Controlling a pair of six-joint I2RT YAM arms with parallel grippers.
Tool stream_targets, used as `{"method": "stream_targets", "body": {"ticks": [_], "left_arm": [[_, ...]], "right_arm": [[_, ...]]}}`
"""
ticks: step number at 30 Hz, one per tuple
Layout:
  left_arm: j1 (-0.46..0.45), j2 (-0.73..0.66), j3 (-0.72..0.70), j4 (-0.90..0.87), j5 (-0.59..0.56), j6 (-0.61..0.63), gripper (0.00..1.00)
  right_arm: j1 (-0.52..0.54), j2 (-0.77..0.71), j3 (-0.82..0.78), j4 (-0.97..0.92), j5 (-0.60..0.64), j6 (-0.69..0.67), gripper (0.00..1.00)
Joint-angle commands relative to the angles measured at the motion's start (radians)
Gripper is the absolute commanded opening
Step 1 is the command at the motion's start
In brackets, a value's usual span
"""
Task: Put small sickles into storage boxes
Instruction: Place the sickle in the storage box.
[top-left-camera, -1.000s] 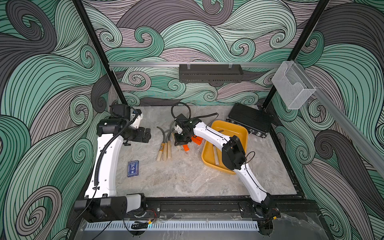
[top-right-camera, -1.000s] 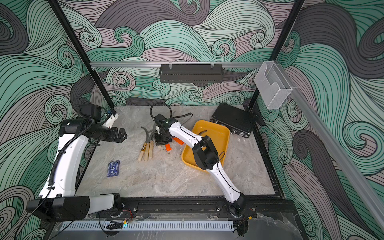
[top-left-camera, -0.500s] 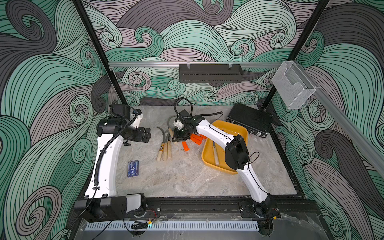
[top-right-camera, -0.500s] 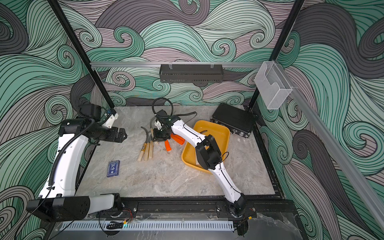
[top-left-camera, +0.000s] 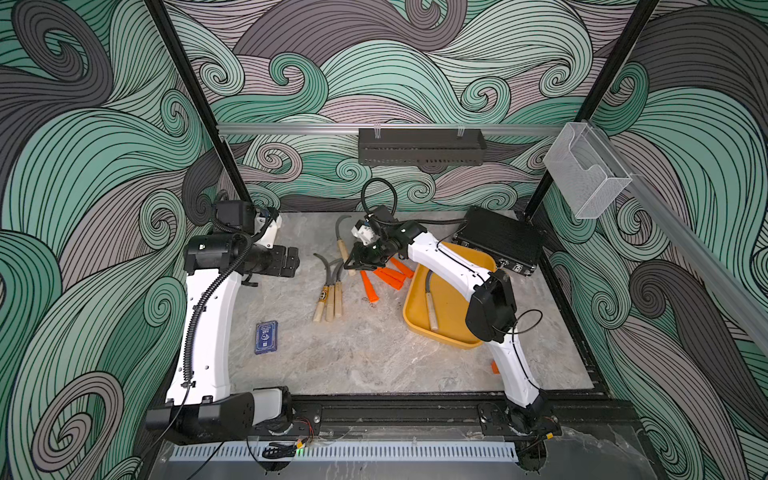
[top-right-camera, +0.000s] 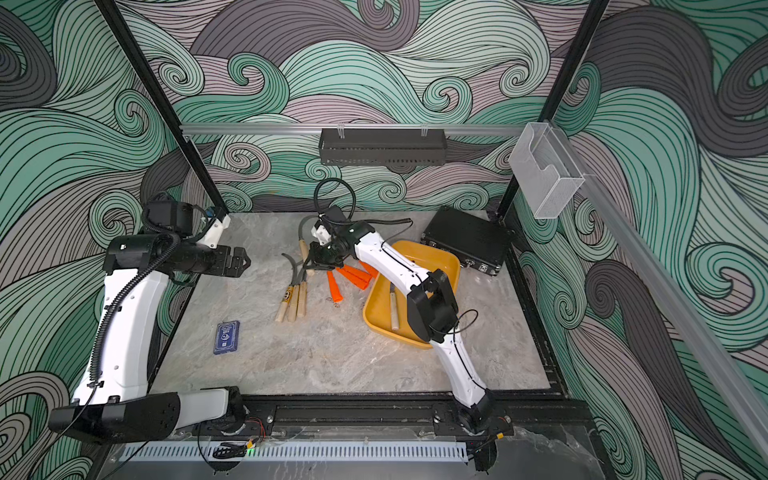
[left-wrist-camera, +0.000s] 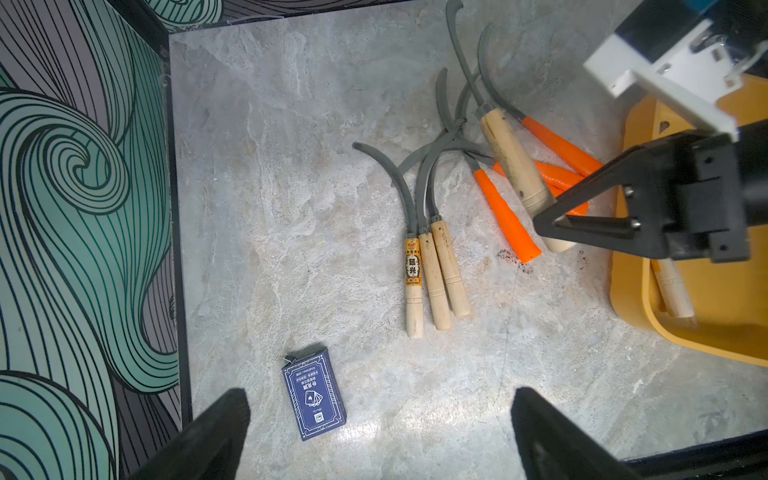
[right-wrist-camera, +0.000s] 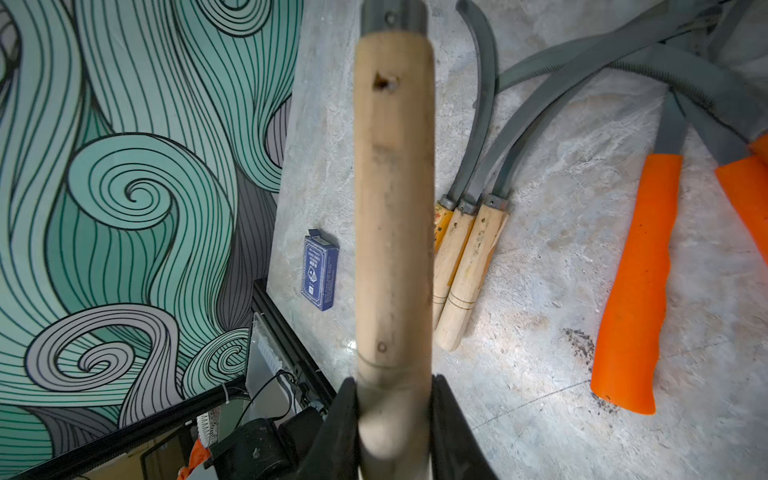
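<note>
You have the yellow tray right of center in both top views, with one sickle lying inside it. Your right gripper is closed on the wooden handle of a second sickle, left of the tray. Your left gripper stands wide open, empty. Other sickles lie on the table.

White arm shells, black joints, ribbed black cable, black fingers.
</note>
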Motion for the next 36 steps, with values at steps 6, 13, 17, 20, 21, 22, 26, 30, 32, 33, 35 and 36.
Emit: {"method": "stream_targets", "body": {"ticks": [6, 13, 17, 20, 21, 22, 26, 30, 32, 33, 35, 36], "left_arm": [[0.001, -0.013, 0.057, -0.047, 0.003, 0.005, 0.99], [0.001, -0.016, 0.071, -0.064, 0.007, 0.018, 0.99], [0.001, -0.017, 0.072, -0.071, 0.013, 0.024, 0.99], [0.001, -0.017, 0.069, -0.073, 0.018, 0.027, 0.99], [0.001, -0.018, 0.064, -0.071, 0.018, 0.028, 0.99], [0.001, -0.019, 0.062, -0.071, 0.018, 0.030, 0.99], [0.000, -0.021, 0.062, -0.078, 0.014, 0.034, 0.99], [0.001, -0.017, 0.062, -0.100, 0.007, 0.031, 0.98], [0.001, -0.016, 0.061, -0.114, 0.008, 0.025, 0.99], [0.001, -0.016, 0.059, -0.118, 0.010, 0.024, 0.99], [0.001, -0.025, 0.049, -0.114, 0.014, 0.025, 0.99], [0.001, -0.030, 0.044, -0.110, 0.015, 0.027, 0.99]], "right_arm": [[-0.031, -0.217, -0.189, 0.023, -0.015, -0.031, 0.00], [-0.071, -0.452, -0.444, 0.023, 0.006, -0.056, 0.00], [-0.105, -0.610, -0.611, 0.023, 0.024, -0.057, 0.00], [-0.141, -0.727, -0.732, 0.018, 0.025, -0.052, 0.00], [-0.154, -0.761, -0.767, 0.015, 0.023, -0.050, 0.00], [-0.169, -0.801, -0.806, 0.010, 0.021, -0.051, 0.00], [-0.217, -0.929, -0.924, -0.036, 0.044, -0.060, 0.00], [-0.259, -1.008, -1.021, -0.053, 0.045, -0.056, 0.00], [-0.273, -1.037, -1.058, -0.054, 0.051, -0.052, 0.00], [-0.281, -1.049, -1.070, -0.053, 0.052, -0.047, 0.00], [-0.294, -1.061, -1.091, -0.053, 0.055, -0.040, 0.00], [-0.300, -1.062, -1.097, -0.054, 0.056, -0.041, 0.00]]}}
